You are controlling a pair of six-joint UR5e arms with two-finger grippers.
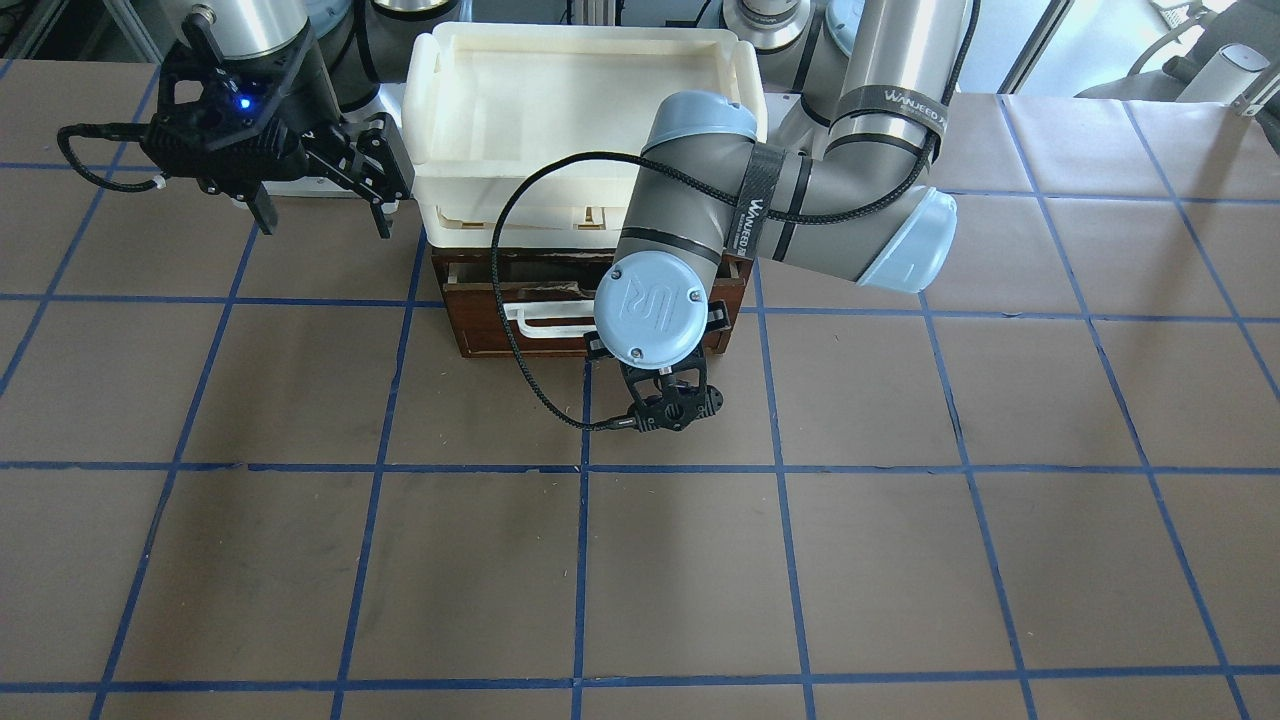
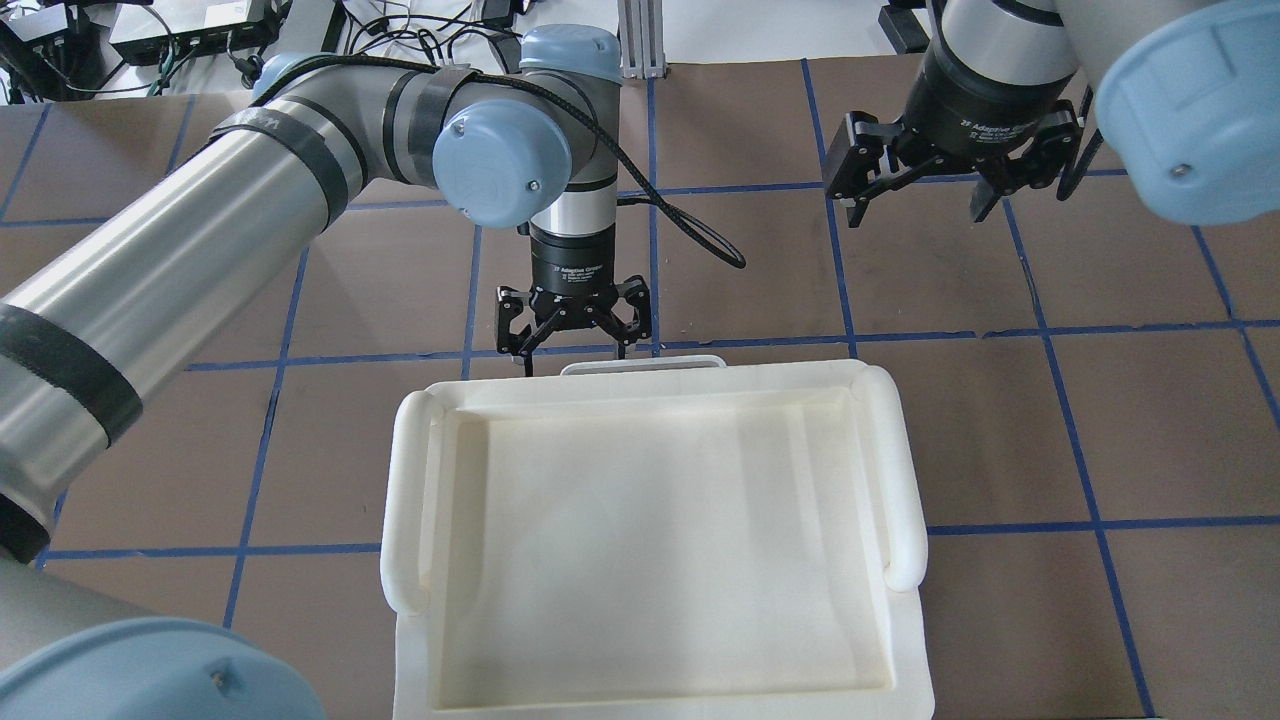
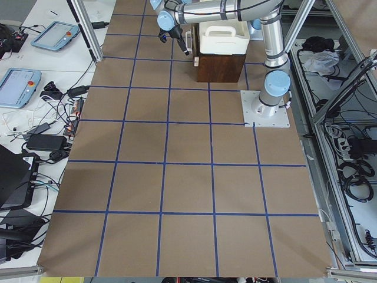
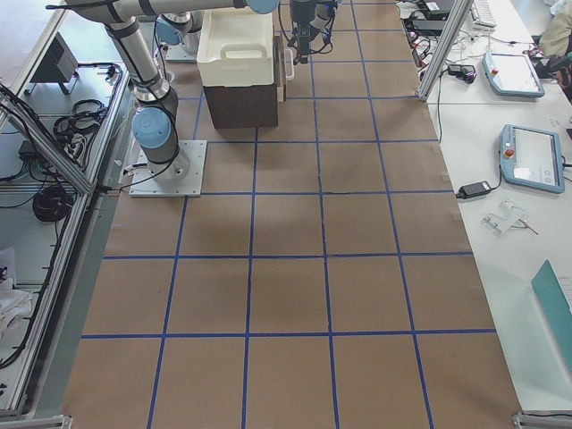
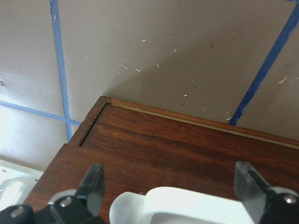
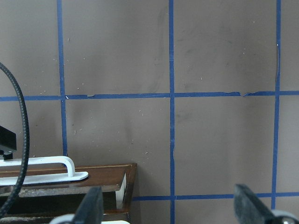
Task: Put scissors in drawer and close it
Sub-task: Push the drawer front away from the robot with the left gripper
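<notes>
Brown paper with a blue tape grid covers the table (image 1: 900, 560). Facing the robot, the drawer (image 1: 480, 325) sits midway along the robot-side edge under a cream tray (image 1: 440, 110), pulled slightly out. From overhead, the left gripper (image 2: 574, 350) hangs at the white handle (image 2: 645, 362), fingers spread and holding nothing. The right gripper (image 2: 917, 212) hovers toward the right edge, wide open and empty. At the left wrist, the fingers (image 5: 93, 184) stand either side of the handle.

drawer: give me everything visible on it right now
The drawer is wide and shallow, with a dark reddish-brown wood front, a white bar handle and a chipped top edge. It sits under the cream tray and looks slightly ajar. The open left tool straddles the handle; contact unclear. Contents hidden.
</notes>
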